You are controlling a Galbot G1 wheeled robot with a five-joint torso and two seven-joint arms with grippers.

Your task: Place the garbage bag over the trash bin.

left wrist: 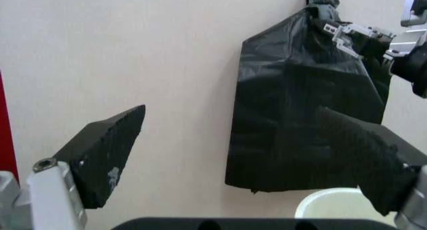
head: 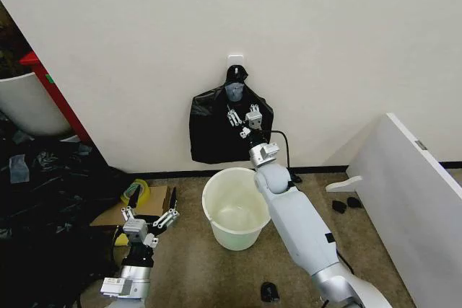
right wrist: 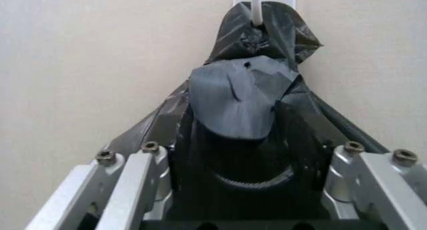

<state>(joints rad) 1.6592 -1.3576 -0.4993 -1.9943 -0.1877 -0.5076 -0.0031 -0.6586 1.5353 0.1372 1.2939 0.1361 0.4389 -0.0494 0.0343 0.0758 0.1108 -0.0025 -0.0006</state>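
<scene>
Low on my left, the left claw (head: pixel 149 223) idles with fingers apart. Thin glossy black plastic garbage bag (head: pixel 216 131) hangs lengthwise from a white wall hook (head: pixel 235 58), directly above the round cream-white plastic trash bin (head: pixel 232 207); my nearer right claw (head: pixel 243 120), fingers half closed, is closing around its neck.

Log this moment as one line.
right pincer: closing, at hanging garbage bag on wall hook | left pincer: open, low, idle | trash bin: unlined, below bag
</scene>
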